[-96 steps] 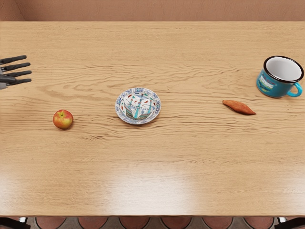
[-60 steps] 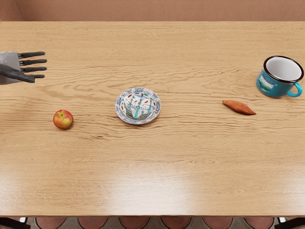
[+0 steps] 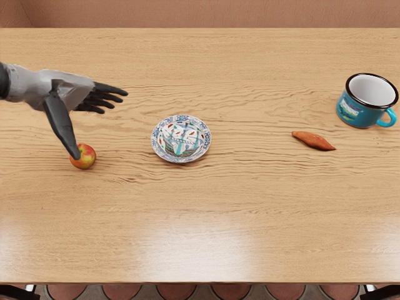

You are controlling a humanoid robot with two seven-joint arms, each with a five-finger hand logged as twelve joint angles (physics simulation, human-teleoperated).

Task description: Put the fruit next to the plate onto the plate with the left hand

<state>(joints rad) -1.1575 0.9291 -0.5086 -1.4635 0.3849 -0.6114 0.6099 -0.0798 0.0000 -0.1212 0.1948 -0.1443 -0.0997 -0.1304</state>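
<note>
A red-yellow apple point(image 3: 85, 157) lies on the table left of a small blue-and-white patterned plate point(image 3: 181, 138). My left hand point(image 3: 87, 112) reaches in from the left edge and hovers above the apple. Its fingers are spread and point right toward the plate, while the thumb hangs down with its tip overlapping the apple's left side. The hand holds nothing. The plate has nothing on it. The right hand is out of view.
An orange sweet potato point(image 3: 313, 140) lies to the right of the plate. A teal enamel mug point(image 3: 367, 100) stands at the far right. The wooden table point(image 3: 206, 212) stretches wide in front.
The left arm has come further in from the left edge, moving right and down until the open hand is over the apple. The apple and plate have not moved.
</note>
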